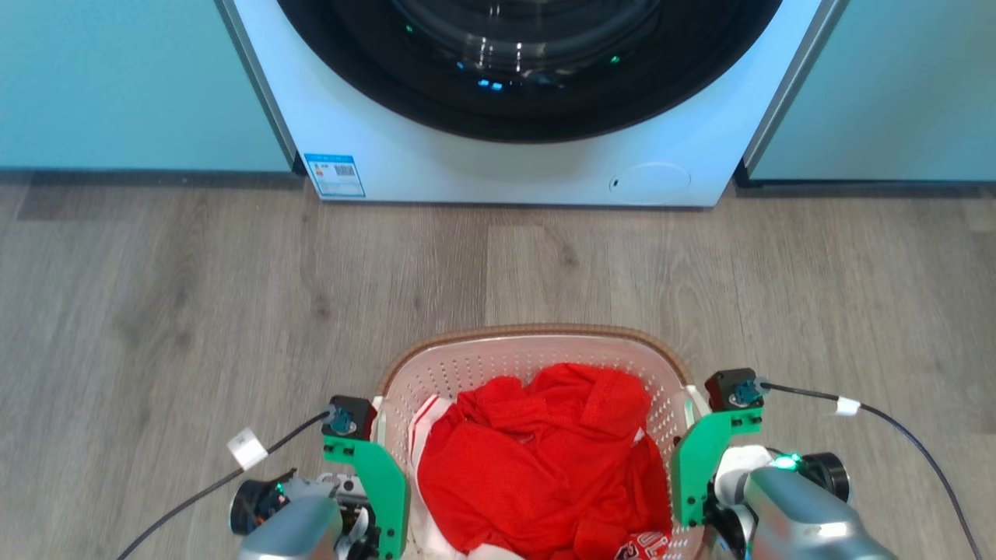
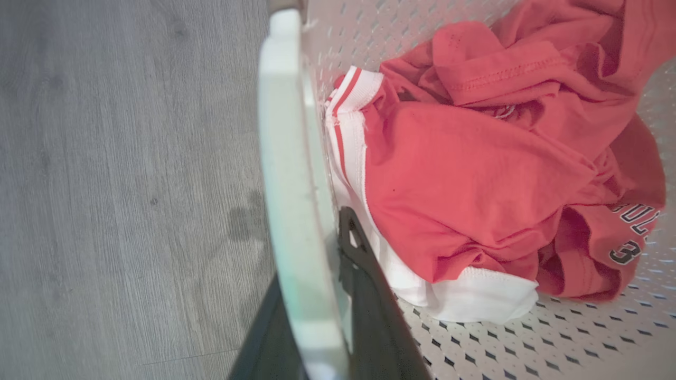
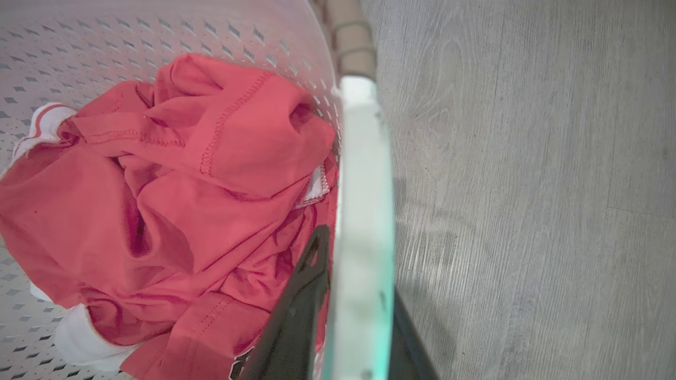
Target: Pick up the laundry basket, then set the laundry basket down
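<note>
Head view: laundry basket [image 1: 537,336] at 6 o'clock, washing machine [image 1: 498,167] at 12, well apart, grey wood floor [image 1: 156,311] between them. Can't tell if the basket is off the floor. At its 9 o'clock the left gripper [image 2: 311,253] has its fingers [image 2: 369,306] clenched on the white left handle [image 2: 288,158], one inside the wall, one outside. At 3 o'clock the right gripper [image 3: 359,264] has the same grip on the right handle [image 3: 364,174]. Red clothes [image 1: 545,459] with white trim piled inside.
</note>
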You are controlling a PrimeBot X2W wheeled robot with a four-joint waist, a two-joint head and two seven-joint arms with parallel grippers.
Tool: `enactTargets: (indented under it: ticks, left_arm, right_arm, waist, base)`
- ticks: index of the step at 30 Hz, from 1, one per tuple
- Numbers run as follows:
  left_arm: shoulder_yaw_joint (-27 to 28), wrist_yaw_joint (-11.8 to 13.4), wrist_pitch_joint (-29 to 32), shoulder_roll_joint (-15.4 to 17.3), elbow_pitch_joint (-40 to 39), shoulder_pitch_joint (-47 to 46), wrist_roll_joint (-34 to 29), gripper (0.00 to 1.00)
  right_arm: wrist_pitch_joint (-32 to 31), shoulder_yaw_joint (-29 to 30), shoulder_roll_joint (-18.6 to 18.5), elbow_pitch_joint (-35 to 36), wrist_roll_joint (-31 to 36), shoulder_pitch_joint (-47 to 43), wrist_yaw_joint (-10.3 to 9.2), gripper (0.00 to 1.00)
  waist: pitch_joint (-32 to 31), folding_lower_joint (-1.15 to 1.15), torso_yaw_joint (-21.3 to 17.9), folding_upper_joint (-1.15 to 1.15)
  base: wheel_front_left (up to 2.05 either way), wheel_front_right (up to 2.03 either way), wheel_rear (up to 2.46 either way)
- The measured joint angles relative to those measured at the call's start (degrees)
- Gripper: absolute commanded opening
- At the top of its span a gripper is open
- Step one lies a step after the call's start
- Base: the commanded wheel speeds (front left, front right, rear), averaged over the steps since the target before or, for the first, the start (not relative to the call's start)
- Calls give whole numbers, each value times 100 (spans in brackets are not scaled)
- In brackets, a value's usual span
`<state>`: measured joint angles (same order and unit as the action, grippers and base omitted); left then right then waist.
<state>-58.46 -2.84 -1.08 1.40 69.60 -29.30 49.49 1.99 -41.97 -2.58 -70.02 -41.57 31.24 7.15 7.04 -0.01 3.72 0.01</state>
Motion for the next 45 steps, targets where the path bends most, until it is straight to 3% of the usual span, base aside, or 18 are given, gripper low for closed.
enactTargets:
  ticks: [16,45]
  left_arm:
    - [-258,-8,261,9,8,98,236,0]
    - [-603,166,196,21,-9,66,465,0]
  right_arm:
    - [-118,-426,-2,-108,-441,-161,0,0]
    - [-85,-875,-4,-227,-838,-66,0,0]
  waist:
    - [-407,0,-47,0]
    - [-264,1,-98,-1]
  base:
    - [0,0,0]
    - [0,0,0]
